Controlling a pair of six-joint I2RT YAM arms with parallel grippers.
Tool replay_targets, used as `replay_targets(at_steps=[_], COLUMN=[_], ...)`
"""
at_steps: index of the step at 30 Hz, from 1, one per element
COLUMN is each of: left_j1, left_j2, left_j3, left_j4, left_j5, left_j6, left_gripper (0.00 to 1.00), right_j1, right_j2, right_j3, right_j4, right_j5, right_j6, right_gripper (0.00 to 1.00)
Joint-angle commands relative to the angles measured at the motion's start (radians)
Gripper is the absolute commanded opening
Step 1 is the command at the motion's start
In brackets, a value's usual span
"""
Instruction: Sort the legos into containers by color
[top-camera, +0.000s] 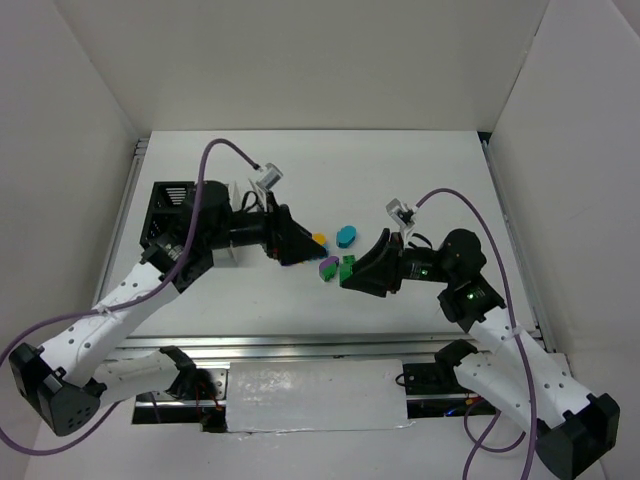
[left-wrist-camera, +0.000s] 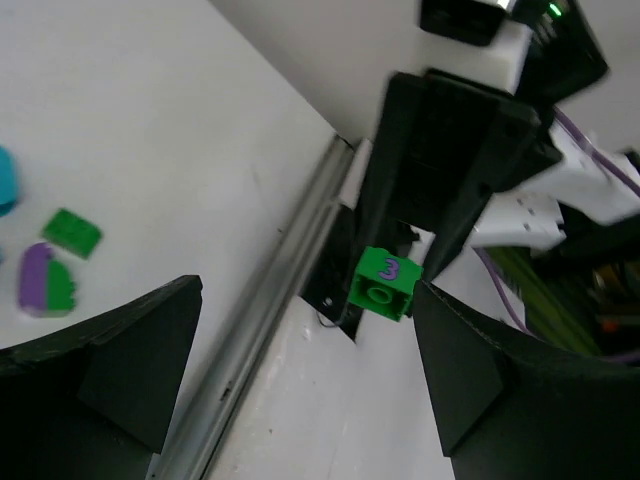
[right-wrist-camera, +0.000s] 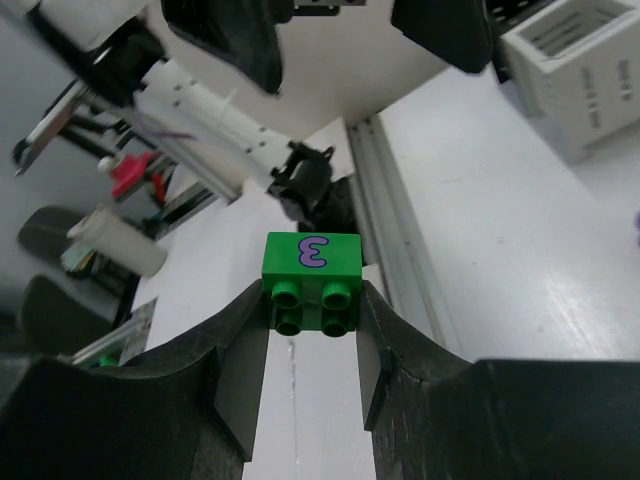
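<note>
Top view: left gripper (top-camera: 297, 245) and right gripper (top-camera: 352, 276) face each other, tips close, over the middle of the tabletop (top-camera: 450, 180). Loose legos lie between and just behind them: orange brick (top-camera: 320, 239), teal brick (top-camera: 346, 235), purple-and-green piece (top-camera: 327, 267). The black container (top-camera: 172, 203) sits far left, partly under the left arm. Its contents cannot be seen.

Left wrist view: the left gripper (left-wrist-camera: 305, 298) is spread wide and holds nothing. The green brick (left-wrist-camera: 382, 282), marked with a purple "3", hangs in front of the gap, pinched from above by the right arm's black fingers. It touches neither left finger. On the tabletop to the left are the teal brick (left-wrist-camera: 4, 180), a flat green brick (left-wrist-camera: 72, 232) and the purple-and-green piece (left-wrist-camera: 47, 280).

Right wrist view: the right gripper (right-wrist-camera: 312, 305) is clamped on the green brick (right-wrist-camera: 312, 268), with the fingers on its two side faces and the studs toward the camera. The grip looks square and centred. The white container (right-wrist-camera: 585, 70) shows at the upper right, beside the rail (right-wrist-camera: 385, 215).

Judgement: the brick rides on the right gripper alone, so the step is to hand it to the left gripper.

- Hold it between the open left fingers until they close on it.
- Keep it high over the loose legos.
- With the left gripper, centre it over one compartment, clear of the divider.
- Lower it inside the walls before letting go.
</note>
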Motion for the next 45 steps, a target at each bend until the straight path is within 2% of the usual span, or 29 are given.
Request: replay_targets(at_steps=[1, 3, 8, 18, 23, 26, 29, 30, 32, 33, 35, 36, 37, 38, 39, 40, 41, 42, 43, 45], left_j1=[-0.113, -0.163, -0.203, -0.269, -0.292, -0.295, -0.298, -0.296, -0.296, -0.296, -0.296, -0.296, -0.296, -0.296, -0.296, -0.296, -0.296, -0.296, -0.296, -0.296], left_j2=[-0.035, -0.042, -0.036, 0.049, 0.075, 0.075, 0.075, 0.073, 0.073, 0.073, 0.078, 0.081, 0.087, 0.090, 0.093, 0.098, 0.098, 0.098, 0.092, 0.077], left_j3=[-0.004, -0.024, -0.059, -0.015, 0.001, -0.004, -0.001, 0.002, 0.005, 0.010, 0.014, 0.020, 0.024, 0.025, 0.028, 0.030, 0.031, 0.037, 0.039, 0.048], left_j4=[0.175, 0.193, 0.265, 0.248, 0.233, 0.233, 0.228, 0.228, 0.228, 0.227, 0.224, 0.224, 0.222, 0.222, 0.227, 0.227, 0.222, 0.215, 0.196, 0.179], left_j5=[0.085, 0.079, 0.093, 0.062, 0.057, 0.057, 0.054, 0.054, 0.056, 0.056, 0.062, 0.067, 0.070, 0.077, 0.082, 0.083, 0.079, 0.055, 0.041, -0.005], left_j6=[0.049, 0.077, 0.065, 0.077, 0.080, 0.080, 0.080, 0.080, 0.080, 0.080, 0.080, 0.079, 0.077, 0.077, 0.074, 0.074, 0.073, 0.076, 0.079, 0.094], left_gripper=[0.99, 0.98, 0.94, 0.91, 0.85, 0.78, 0.62, 0.53, 0.45, 0.35, 0.25, 0.09, 0.01, 0.00, 0.00, 0.00, 0.00, 0.00, 0.00, 0.00], right_j1=[0.007, 0.007, 0.007, 0.013, 0.013, 0.013, 0.013, 0.013, 0.013, 0.013, 0.014, 0.013, 0.013, 0.013, 0.014, 0.014, 0.013, 0.013, 0.013, 0.016], right_j2=[-0.007, -0.005, -0.014, -0.011, -0.020, -0.025, -0.025, -0.024, -0.020, -0.019, -0.019, -0.019, -0.020, -0.025, -0.027, -0.030, -0.034, -0.037, -0.042, -0.051], right_j3=[-0.037, -0.041, -0.034, -0.018, 0.004, 0.016, 0.019, 0.018, 0.015, 0.015, 0.013, 0.013, 0.012, 0.008, 0.007, 0.007, 0.002, 0.002, 0.004, 0.007], right_j4=[0.252, 0.278, 0.246, 0.243, 0.182, 0.144, 0.122, 0.122, 0.123, 0.125, 0.127, 0.130, 0.134, 0.137, 0.137, 0.137, 0.137, 0.122, 0.107, 0.044], right_j5=[-0.198, -0.226, -0.232, -0.220, -0.192, -0.175, -0.163, -0.163, -0.166, -0.166, -0.171, -0.171, -0.172, -0.172, -0.172, -0.172, -0.171, -0.160, -0.152, -0.116], right_j6=[0.094, 0.112, 0.114, 0.120, 0.071, 0.043, 0.029, 0.029, 0.028, 0.028, 0.029, 0.029, 0.032, 0.034, 0.033, 0.031, 0.029, 0.026, 0.007, -0.036], right_gripper=[0.00, 0.00, 0.00, 0.00, 0.00, 0.00, 0.00, 0.00, 0.00, 0.00, 0.00, 0.00, 0.00, 0.01, 0.07, 0.18, 0.60, 0.85, 0.99, 1.00])
